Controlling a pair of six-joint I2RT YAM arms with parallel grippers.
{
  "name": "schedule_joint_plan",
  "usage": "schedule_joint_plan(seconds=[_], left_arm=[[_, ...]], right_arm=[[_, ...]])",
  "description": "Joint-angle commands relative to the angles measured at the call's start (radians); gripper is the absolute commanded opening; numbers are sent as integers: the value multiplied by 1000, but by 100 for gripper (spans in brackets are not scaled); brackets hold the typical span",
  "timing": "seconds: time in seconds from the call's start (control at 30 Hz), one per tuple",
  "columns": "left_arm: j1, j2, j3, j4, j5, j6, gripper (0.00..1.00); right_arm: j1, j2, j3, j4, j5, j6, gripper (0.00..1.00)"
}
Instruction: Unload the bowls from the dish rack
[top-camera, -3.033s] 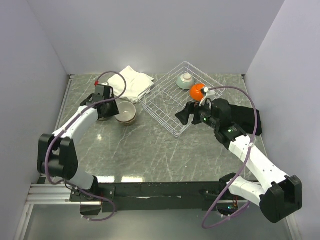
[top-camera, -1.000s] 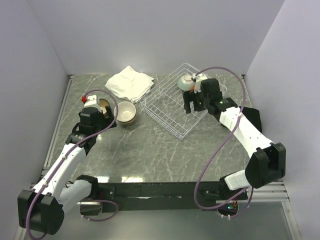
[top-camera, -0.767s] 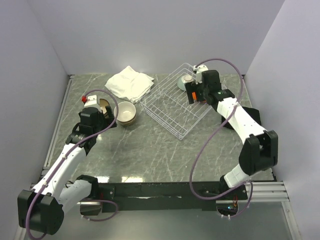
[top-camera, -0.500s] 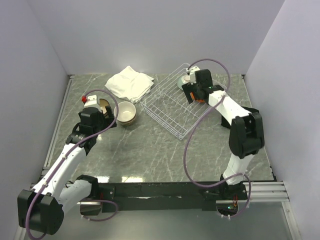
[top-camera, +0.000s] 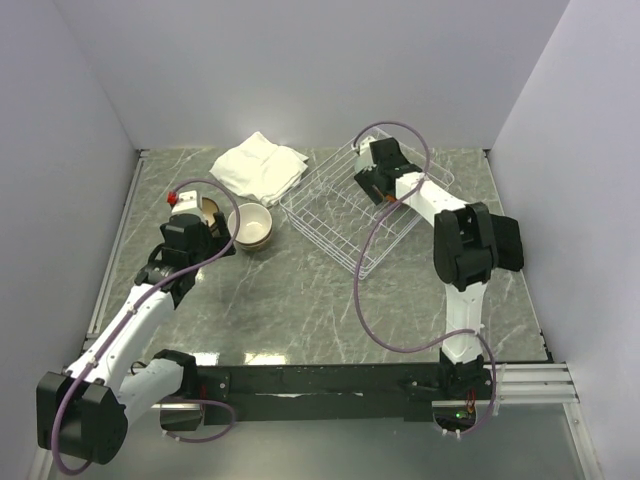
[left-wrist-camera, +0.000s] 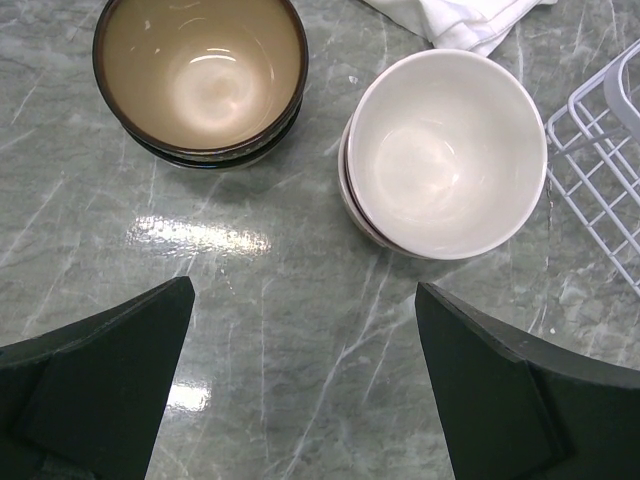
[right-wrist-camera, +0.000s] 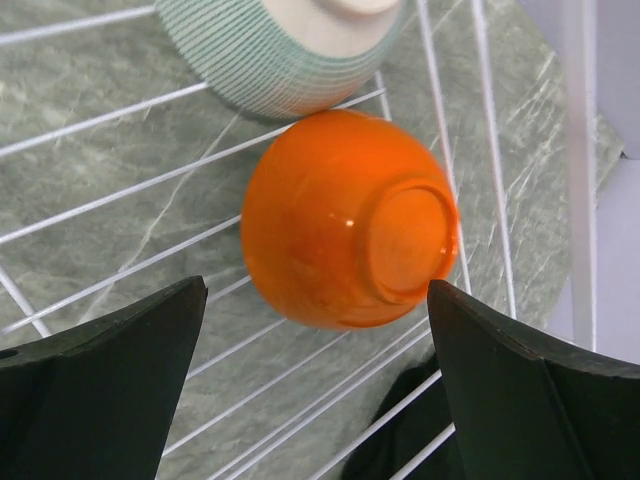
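My right gripper hangs with its fingers spread wide over the dish rack. An upside-down orange bowl lies untouched directly below, and a green ribbed bowl sits close beyond it. My left gripper, also spread and empty, hovers above the table, where a white bowl and a brown bowl stand upright just ahead, outside the rack. I judge the job partly done: two bowls wait in the rack.
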Motion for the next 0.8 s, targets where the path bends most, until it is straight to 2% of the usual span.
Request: schedule_joint_plan(seconds=[0.0,0.4,0.77], left_arm=[[-10,3,15,22,-18,16,100],[-19,24,15,20,-15,16,99],[-25,38,15,20,-15,15,99]], right_arm=[[28,31,32,12,71,-75,100],[49,148,71,9,193,-146,100],[68,186,6,116,312,-184,100]])
